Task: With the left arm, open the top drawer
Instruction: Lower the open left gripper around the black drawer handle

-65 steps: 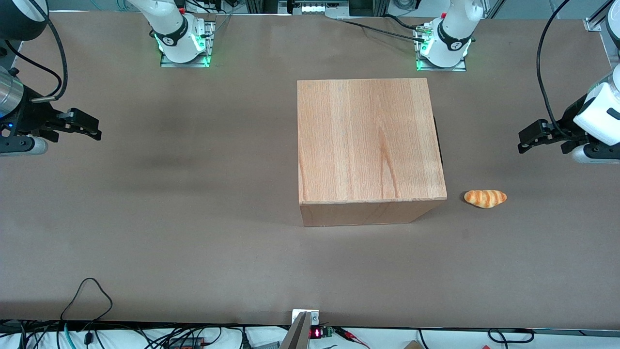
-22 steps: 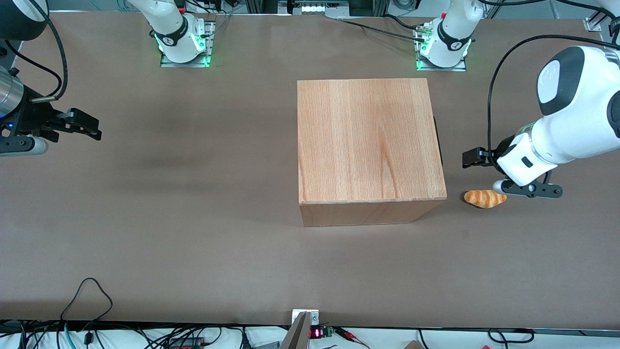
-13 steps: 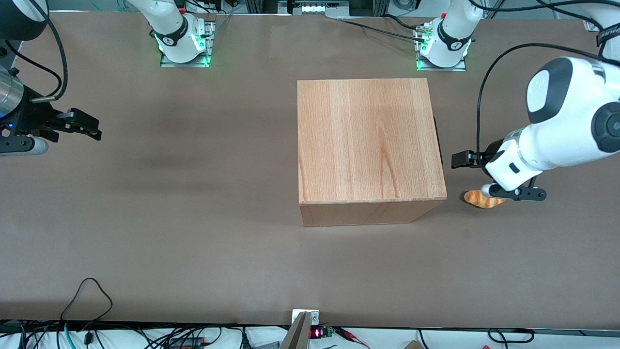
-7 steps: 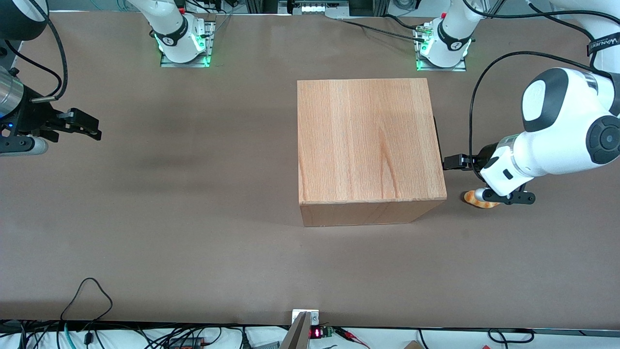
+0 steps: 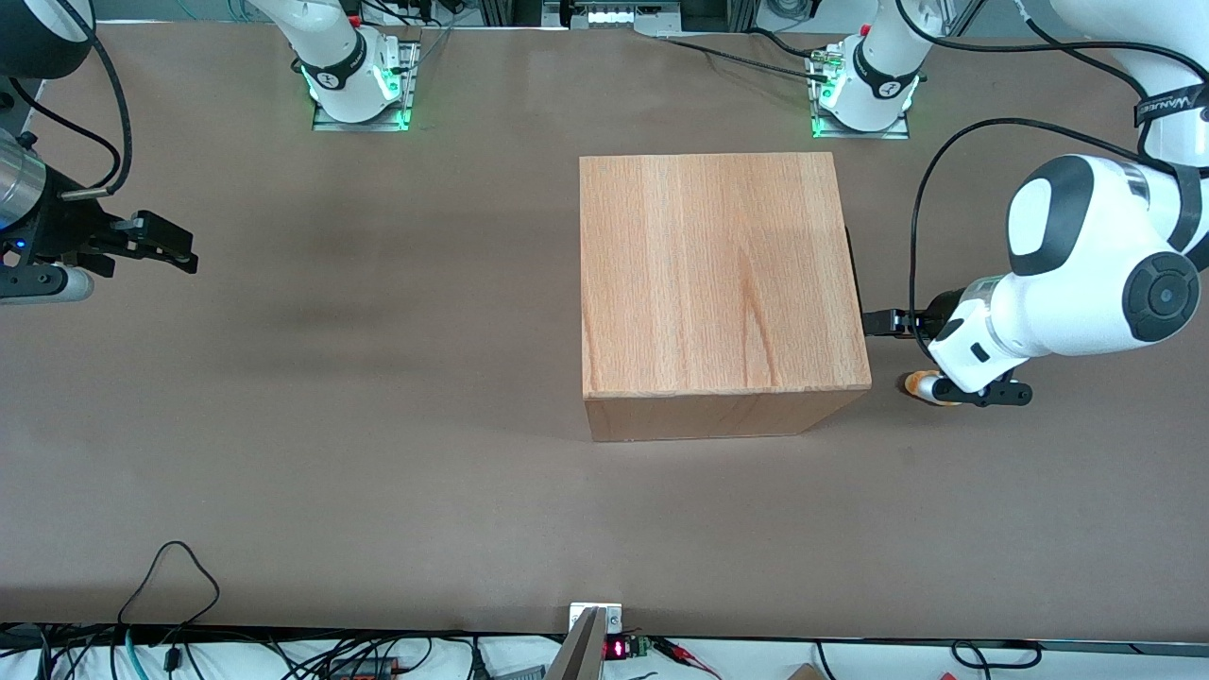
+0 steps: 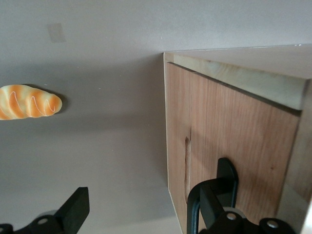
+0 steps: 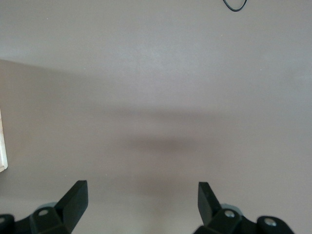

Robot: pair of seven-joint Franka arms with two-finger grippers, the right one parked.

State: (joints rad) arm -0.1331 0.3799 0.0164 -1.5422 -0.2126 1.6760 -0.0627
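My claw (image 6: 139, 209), spread wide, at drawer front (image 6: 229, 141); I'd centre it on the black handle (image 6: 225, 171) before pinching.

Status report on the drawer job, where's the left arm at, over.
Gripper open at the drawer face, one finger by the black handle. Top drawer shut, not gripped. Bread roll beside the gripper, possibly in the pull path.

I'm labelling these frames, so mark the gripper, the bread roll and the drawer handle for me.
gripper (image 6: 141, 204), left wrist view, midway between its open fingertips at the drawer front.
bread roll (image 6: 27, 102), left wrist view, middle of its striped crust.
drawer handle (image 6: 227, 170), left wrist view, black end beside one finger.
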